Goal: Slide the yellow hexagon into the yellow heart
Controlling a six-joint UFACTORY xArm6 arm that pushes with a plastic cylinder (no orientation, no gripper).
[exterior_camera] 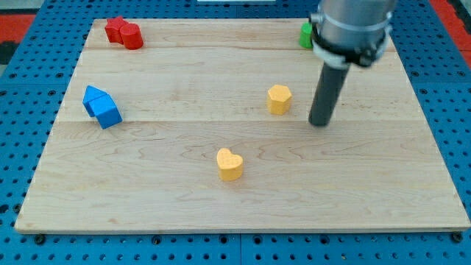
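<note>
No fingers, only my tip, right of yellow hexagon; yellow heart lobes up.

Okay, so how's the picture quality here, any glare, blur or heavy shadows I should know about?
Camera view: light is even and soft on the wooden board, with no strong glare; the yellow hexagon and yellow heart are fairly crisp with only faint shadows; the arm's grey housing at the view's top looks soft and is cut off by the frame; my tip, right of the hexagon and apart from it, is slightly blurred.
</note>
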